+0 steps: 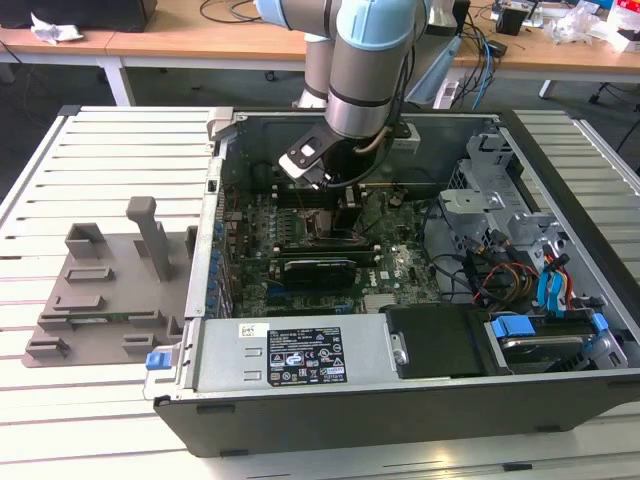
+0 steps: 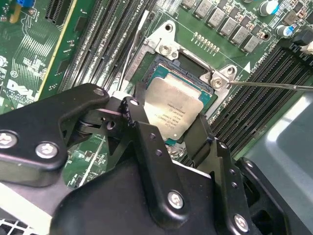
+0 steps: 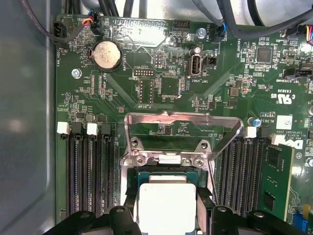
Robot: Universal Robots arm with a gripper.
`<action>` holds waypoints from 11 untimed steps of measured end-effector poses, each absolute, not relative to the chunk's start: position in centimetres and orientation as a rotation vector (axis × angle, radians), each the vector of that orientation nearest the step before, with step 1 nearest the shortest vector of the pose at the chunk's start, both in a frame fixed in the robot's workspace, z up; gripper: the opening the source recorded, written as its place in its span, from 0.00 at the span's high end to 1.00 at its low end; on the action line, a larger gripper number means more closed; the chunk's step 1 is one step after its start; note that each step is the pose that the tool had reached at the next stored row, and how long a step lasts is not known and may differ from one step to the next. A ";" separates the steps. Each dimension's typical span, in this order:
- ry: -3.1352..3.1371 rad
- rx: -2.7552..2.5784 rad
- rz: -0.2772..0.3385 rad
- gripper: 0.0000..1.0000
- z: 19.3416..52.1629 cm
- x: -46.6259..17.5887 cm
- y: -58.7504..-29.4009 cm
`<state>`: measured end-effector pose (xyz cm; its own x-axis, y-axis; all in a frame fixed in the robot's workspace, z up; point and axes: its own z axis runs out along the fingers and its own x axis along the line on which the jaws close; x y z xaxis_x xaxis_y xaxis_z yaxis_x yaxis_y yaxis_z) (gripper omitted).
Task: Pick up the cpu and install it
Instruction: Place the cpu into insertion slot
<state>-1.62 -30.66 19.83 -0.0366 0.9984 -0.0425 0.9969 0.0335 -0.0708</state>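
Note:
The cpu (image 2: 173, 110), a flat square chip with a silver top and a thin green rim, lies level in the open socket (image 2: 193, 61) on the green motherboard (image 3: 161, 88). My gripper (image 2: 168, 120) hangs straight over it, one black finger against each of two opposite edges of the cpu (image 3: 166, 203), shut on it. The socket's metal load plate (image 3: 183, 128) is flipped up and back, and its thin lever (image 2: 274, 85) sticks out to one side. In the exterior view the gripper (image 1: 330, 205) reaches down into the open computer case (image 1: 300, 355).
Black memory slots (image 3: 88, 171) run along both sides of the socket. An expansion card (image 1: 320, 268) stands just in front of the gripper. Drive cage and cables (image 1: 500, 235) fill the exterior view's right. A grey plastic fixture (image 1: 110, 290) lies on the slatted table.

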 end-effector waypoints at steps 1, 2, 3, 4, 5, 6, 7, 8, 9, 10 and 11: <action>-2.245 -2.168 0.126 0.45 19.8 -1.7 -30.7; -2.244 -2.168 0.126 0.45 19.8 -1.7 -30.7; -2.244 -2.168 0.126 0.45 19.7 -1.7 -30.7; -2.244 -2.168 0.126 0.45 19.7 -1.7 -30.7; -2.244 -2.168 0.126 0.45 19.6 -1.7 -30.7; -2.244 -2.168 0.126 0.45 19.5 -1.7 -30.7; -2.244 -2.168 0.126 0.45 19.5 -1.7 -30.7; -2.244 -2.168 0.126 0.45 19.5 -1.7 -30.7; -2.244 -2.168 0.126 0.45 19.5 -1.7 -30.7; -2.244 -2.168 0.124 0.44 19.5 -1.7 -30.7; -2.244 -2.168 0.125 0.38 19.5 -1.7 -30.7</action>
<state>-1.73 -30.65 19.48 -0.0357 0.9985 -0.0419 0.9970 0.0327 -0.0705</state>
